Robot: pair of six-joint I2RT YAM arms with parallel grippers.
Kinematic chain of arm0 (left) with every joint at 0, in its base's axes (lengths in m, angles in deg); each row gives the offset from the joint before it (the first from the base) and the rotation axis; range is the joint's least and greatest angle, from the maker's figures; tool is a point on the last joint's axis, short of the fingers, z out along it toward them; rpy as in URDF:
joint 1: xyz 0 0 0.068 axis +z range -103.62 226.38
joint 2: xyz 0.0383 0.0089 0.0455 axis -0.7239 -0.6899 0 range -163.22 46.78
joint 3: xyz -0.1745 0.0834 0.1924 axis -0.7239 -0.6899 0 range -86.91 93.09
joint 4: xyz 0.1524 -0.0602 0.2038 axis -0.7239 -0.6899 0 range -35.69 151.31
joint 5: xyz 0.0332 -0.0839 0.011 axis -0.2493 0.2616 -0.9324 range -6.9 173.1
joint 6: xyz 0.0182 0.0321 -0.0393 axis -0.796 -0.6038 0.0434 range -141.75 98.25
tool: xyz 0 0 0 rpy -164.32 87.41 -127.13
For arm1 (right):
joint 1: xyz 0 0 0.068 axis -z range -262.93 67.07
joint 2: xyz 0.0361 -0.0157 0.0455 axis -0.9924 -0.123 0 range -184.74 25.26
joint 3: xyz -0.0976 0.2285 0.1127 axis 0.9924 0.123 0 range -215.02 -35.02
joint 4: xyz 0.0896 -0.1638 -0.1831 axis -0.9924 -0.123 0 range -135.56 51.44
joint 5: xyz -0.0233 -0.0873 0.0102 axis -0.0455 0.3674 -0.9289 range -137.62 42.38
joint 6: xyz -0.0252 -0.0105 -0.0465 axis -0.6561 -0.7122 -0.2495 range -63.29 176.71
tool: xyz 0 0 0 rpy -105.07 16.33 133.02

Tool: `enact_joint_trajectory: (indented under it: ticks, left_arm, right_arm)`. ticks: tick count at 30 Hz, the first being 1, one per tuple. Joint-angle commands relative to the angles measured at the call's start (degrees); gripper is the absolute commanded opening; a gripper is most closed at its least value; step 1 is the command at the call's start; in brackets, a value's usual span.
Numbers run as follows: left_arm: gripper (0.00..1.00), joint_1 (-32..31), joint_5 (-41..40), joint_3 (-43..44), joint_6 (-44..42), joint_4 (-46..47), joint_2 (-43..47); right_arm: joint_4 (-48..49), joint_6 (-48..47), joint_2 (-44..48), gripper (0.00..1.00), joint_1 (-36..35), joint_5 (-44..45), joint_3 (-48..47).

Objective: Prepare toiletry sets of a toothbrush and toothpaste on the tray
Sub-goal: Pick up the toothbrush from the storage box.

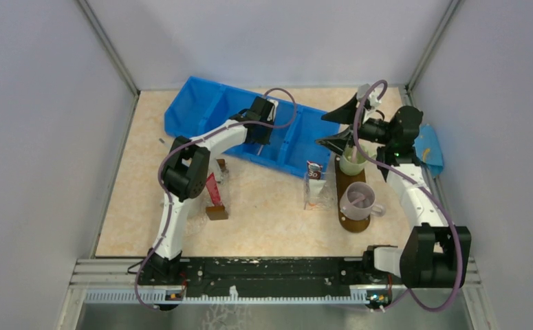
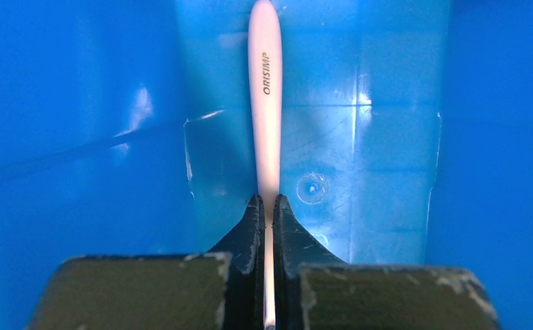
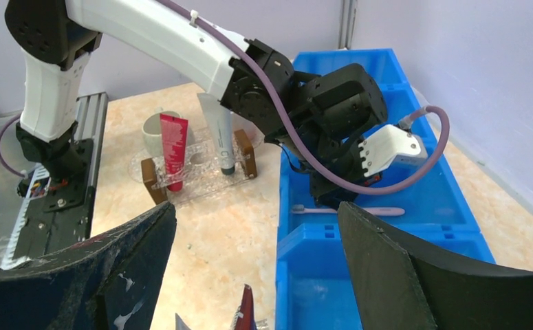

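Note:
My left gripper (image 2: 266,203) is down inside the blue bin (image 2: 387,137), shut on the thin handle of a pale pink toothbrush (image 2: 265,103) that lies along the bin floor. From the right wrist view the same toothbrush (image 3: 349,211) lies across a compartment under the left gripper. My right gripper (image 1: 320,130) hangs open and holds nothing, beside the bin's right end and above the far end of the dark brown tray (image 1: 351,225). A red toothpaste tube (image 3: 174,148) and a white one (image 3: 219,137) stand in a clear rack. Another tube (image 1: 313,172) stands left of the tray.
A pale green cup (image 1: 351,161) and a pinkish mug (image 1: 357,199) stand on the tray. The clear rack with brown end blocks (image 1: 216,212) sits beside the left arm. A blue cloth (image 1: 430,148) lies at the far right by the wall. Grey walls enclose the table.

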Motion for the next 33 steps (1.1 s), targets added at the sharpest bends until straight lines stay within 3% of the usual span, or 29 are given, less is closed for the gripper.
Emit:
enact_joint_trajectory:
  ticks: [1,10,25,33]
  left_arm:
    - [0.0,-0.12,0.79,1.9,-0.7,-2.74,1.02]
    - [0.0,-0.12,0.02,1.94,-1.08,-0.77,3.0]
    - [0.0,-0.12,-0.29,1.87,-1.16,0.92,7.07]
    - [0.0,-0.12,0.37,1.96,-0.92,1.61,9.77]
  right_arm:
    - [11.03,6.45,-0.44,0.87,0.42,-0.62,1.25]
    - [13.52,8.76,-2.93,0.86,-1.47,0.77,2.38]
    - [1.12,-0.62,-6.08,0.84,-6.6,6.51,0.9]
    - [-0.2,-1.0,-8.01,0.84,-9.85,10.35,0.37]
